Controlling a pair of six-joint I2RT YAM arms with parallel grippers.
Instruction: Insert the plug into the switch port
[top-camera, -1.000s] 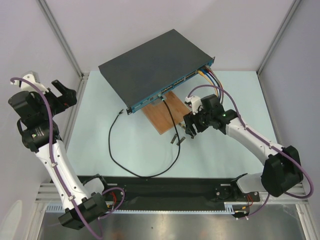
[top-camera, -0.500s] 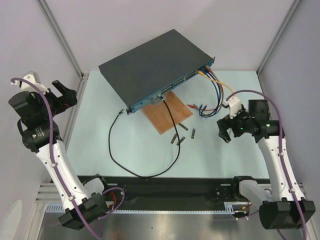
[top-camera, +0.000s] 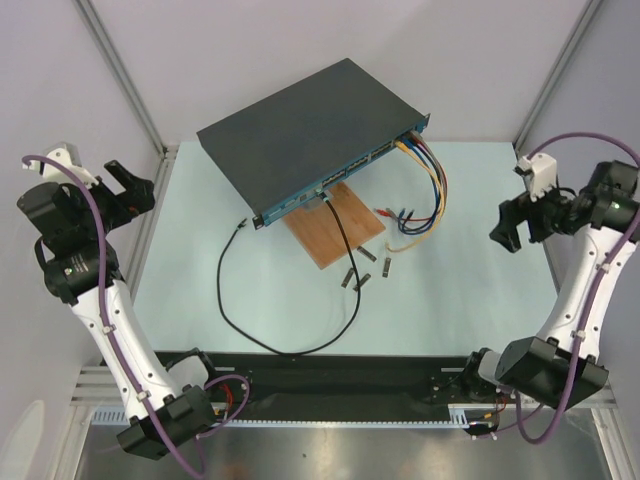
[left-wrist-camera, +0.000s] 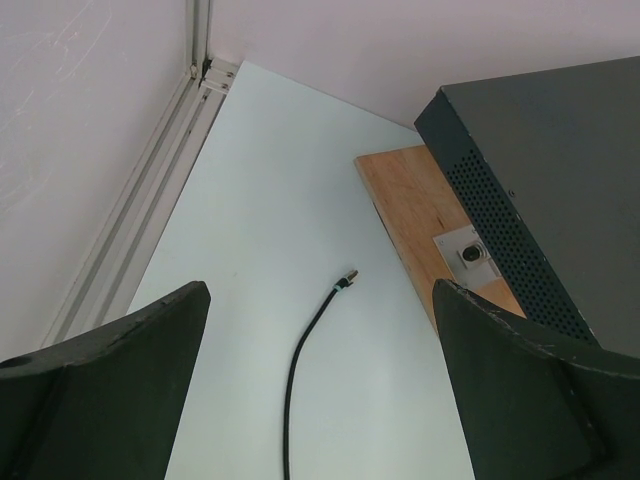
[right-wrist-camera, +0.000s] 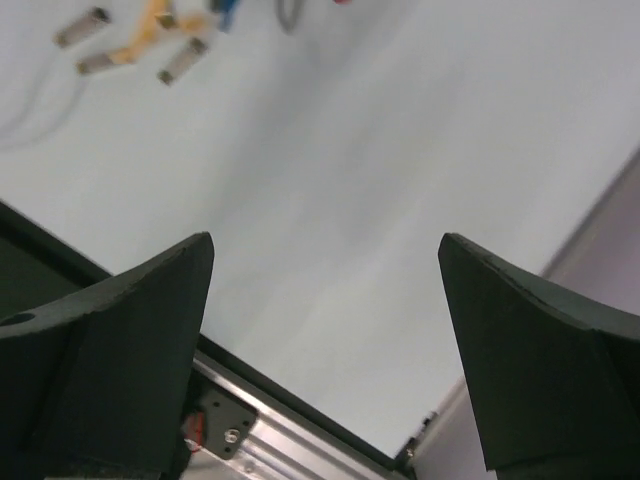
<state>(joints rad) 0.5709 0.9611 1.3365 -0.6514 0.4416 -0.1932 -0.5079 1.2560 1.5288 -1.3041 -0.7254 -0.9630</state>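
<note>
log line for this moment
left gripper: open, empty | right gripper: open, empty | thin black cable: one end at flat black metal switch, other plug loose

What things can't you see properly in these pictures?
- Ports on the switch: top view, too small to tell which are filled.
- Board: top view, its far part is hidden under the switch.
- Black cable: left wrist view, cut off by the bottom edge.
- Loose plugs: right wrist view, blurred, and the coloured cables are cut off by the top edge.
</note>
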